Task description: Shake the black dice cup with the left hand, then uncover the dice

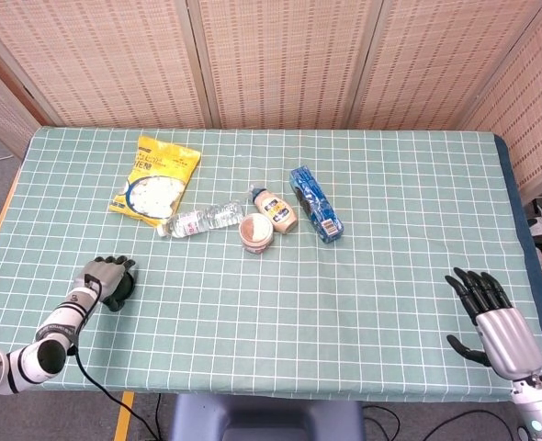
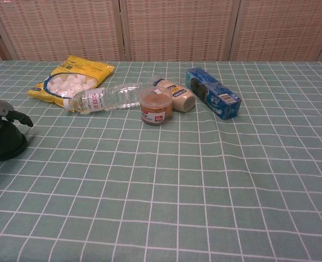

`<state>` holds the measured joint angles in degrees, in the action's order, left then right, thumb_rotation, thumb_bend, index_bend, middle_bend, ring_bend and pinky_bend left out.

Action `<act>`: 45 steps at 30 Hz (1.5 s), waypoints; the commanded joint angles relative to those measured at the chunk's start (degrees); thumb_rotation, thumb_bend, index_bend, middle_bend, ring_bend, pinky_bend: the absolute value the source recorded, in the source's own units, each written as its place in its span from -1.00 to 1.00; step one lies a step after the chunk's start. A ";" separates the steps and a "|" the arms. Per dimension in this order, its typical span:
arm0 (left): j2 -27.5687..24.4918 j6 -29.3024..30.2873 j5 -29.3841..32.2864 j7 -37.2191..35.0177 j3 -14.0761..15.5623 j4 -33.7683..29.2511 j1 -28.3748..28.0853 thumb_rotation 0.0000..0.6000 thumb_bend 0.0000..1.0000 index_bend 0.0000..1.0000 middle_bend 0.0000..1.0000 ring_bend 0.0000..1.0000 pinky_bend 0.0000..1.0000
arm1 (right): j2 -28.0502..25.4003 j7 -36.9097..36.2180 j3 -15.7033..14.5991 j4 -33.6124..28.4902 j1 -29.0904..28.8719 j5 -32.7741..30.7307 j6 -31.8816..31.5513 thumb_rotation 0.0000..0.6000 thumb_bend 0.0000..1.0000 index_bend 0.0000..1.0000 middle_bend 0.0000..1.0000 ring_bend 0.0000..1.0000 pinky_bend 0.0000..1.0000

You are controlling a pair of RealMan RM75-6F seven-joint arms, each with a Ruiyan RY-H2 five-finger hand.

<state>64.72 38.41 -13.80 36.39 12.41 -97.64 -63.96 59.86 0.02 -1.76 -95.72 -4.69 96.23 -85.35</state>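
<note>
- The black dice cup (image 2: 5,143) stands upright on the green checked tablecloth (image 1: 363,276), well to the left of the round jar (image 1: 256,232) and nearer the front edge than it
- The left hand (image 1: 105,282) sits over the top of the cup, fingers (image 2: 20,118) draped down over its dome; in the chest view the dark fingertips reach out past the cup's right side, and whether they truly clamp the cup I cannot tell
- The right hand (image 1: 490,317) hovers far right of the jar, close to the front right corner of the cloth, palm down, fingers spread and straight, holding nothing
- The jar has a tan lid and a red-and-white label; it stands upright near the middle of the cloth
- A clear water bottle (image 2: 102,99) lies on its side just left of the jar, its base end nearly touching it
- A small sauce bottle (image 1: 274,210) with a beige body lies tilted just behind and right of the jar
- A blue box (image 1: 314,204) lies flat to the right of the jar, past the sauce bottle
- A yellow snack bag (image 1: 157,178) lies behind and left of the jar, beyond the water bottle
</note>
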 commanded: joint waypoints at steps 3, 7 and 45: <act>0.68 0.84 0.31 -0.09 1.20 0.64 -0.38 1.00 -0.30 -1.00 -1.00 -1.00 -0.76 | -0.19 0.09 -0.06 -0.13 0.00 -0.33 0.35 1.00 -0.70 -1.00 -1.00 -1.00 -1.00; 0.63 0.09 0.62 -1.13 1.45 0.91 -0.73 1.00 -0.30 -0.99 -1.00 -1.00 -0.74 | -0.10 0.16 -0.06 -0.22 0.08 -0.03 0.03 1.00 -0.70 -1.00 -1.00 -1.00 -1.00; 3.00 2.85 3.04 -0.57 7.74 1.39 -4.18 1.00 -0.29 -0.75 -0.77 -0.76 -0.24 | 0.13 -0.19 0.05 -0.04 0.38 0.00 -0.51 1.00 -0.70 -1.00 -1.00 -1.00 -1.00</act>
<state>67.76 41.21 -10.70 35.77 20.09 -96.19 -68.18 60.01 -0.12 -1.69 -95.74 -4.31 96.20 -85.85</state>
